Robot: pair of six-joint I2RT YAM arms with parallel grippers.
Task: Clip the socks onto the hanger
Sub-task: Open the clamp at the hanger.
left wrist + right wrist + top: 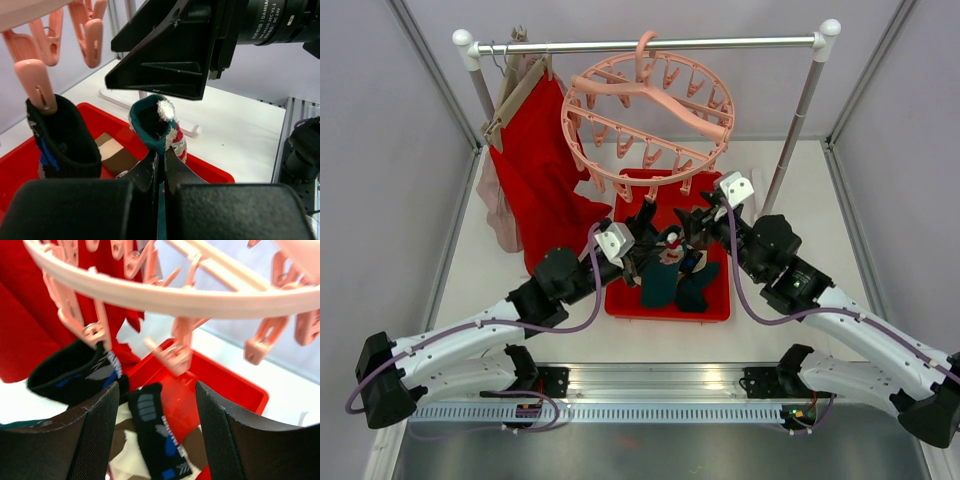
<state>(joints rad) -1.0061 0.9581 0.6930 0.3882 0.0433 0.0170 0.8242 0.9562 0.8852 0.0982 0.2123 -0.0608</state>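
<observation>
The pale-pink ring hanger [650, 110] hangs from the rail above the red tray [715, 305]. My left gripper [161, 155] is shut on the cuff of a teal sock with red-white pattern [156, 122], held upright over the tray; in the top view that teal sock [658, 283] dangles below the left gripper [645, 250]. A black sock [65, 137] hangs from a pink peg [35, 82] to its left. My right gripper [156, 390] stands open and empty just under the hanger's ring [175, 295], beside the clipped black sock [75, 372]. Another black sock [155, 435] lies in the tray.
A red garment [545, 170] and a pale pink one [500, 210] hang on wooden hangers at the rail's left end. The rack's right upright [790, 150] stands to the right of the tray. Beige and brown socks [125, 450] lie in the tray [235, 385]. Both grippers are close together.
</observation>
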